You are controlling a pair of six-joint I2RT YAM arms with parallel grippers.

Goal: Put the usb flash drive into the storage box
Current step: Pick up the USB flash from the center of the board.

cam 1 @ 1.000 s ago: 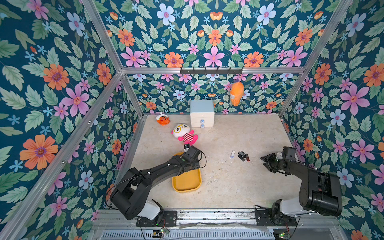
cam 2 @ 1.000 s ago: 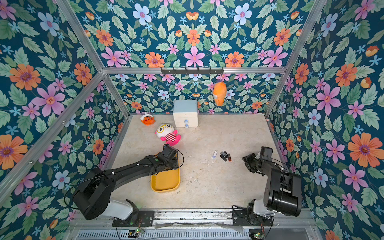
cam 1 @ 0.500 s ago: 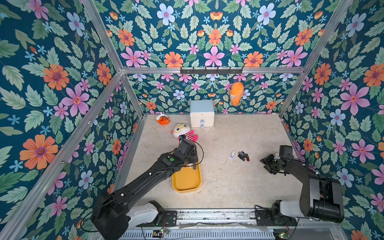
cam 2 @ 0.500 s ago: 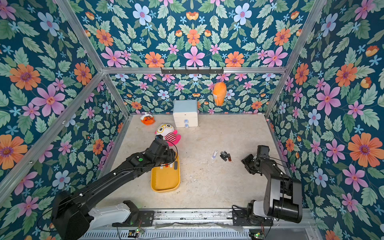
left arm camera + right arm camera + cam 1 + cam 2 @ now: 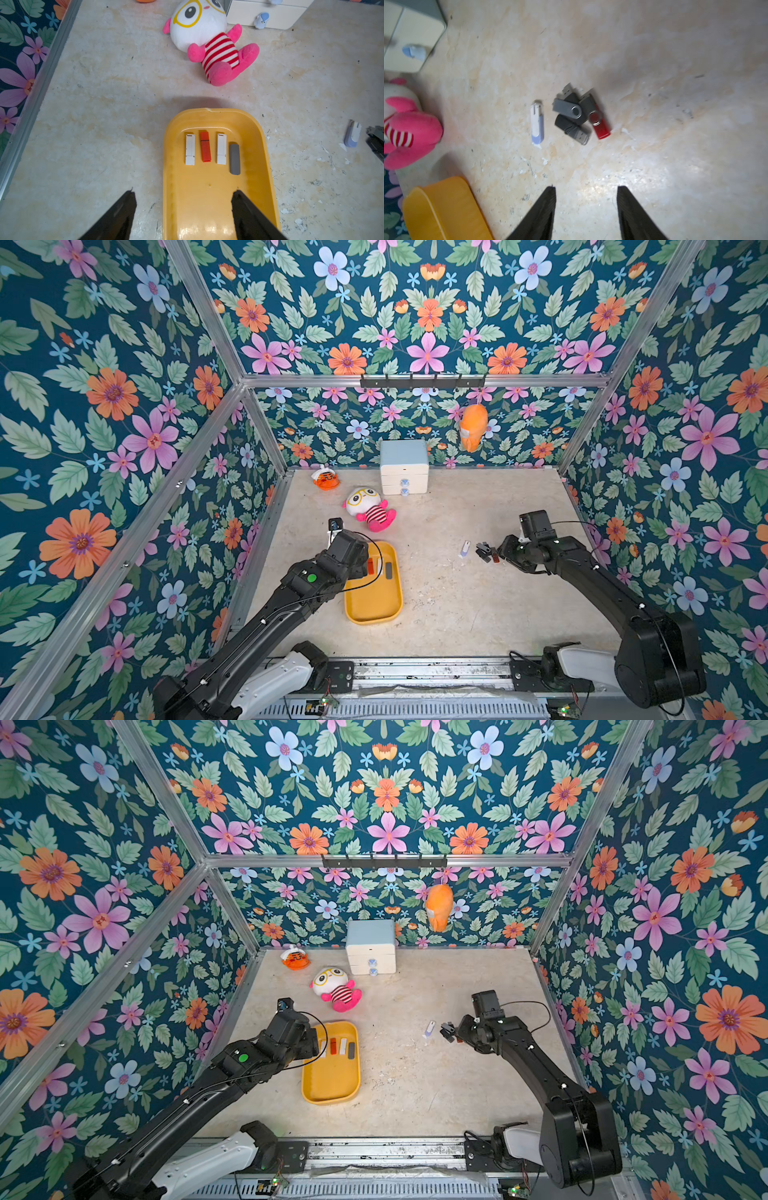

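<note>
The left gripper [image 5: 182, 191] stands released, jaws wide, nothing between them. 1 finger hangs over the shallow yellow plastic storage box [image 5: 209, 111], the other over the beige stone-look table [image 5: 104, 124] beside it.

Compared with 1 second ago, the left arm has drawn back from the box's far end. This uncovers 4 usb flash drives [image 5: 342, 1046] side by side on the box floor: white stick [image 5: 190, 148], orange-red stick [image 5: 205, 146], second white stick [image 5: 221, 148], grey stick [image 5: 234, 159]. The box itself has not shifted.

The right gripper [image 5: 585, 187] has its jaws parted and empty, and is now nearer the loose drives.

Loose on the table, well apart from the box, are 1 white-and-lilac flash drive [image 5: 537, 122] and, just beside it, a touching pile of 2 black-and-grey drives [image 5: 569, 108] and 1 red swivel drive [image 5: 599, 124].
</note>
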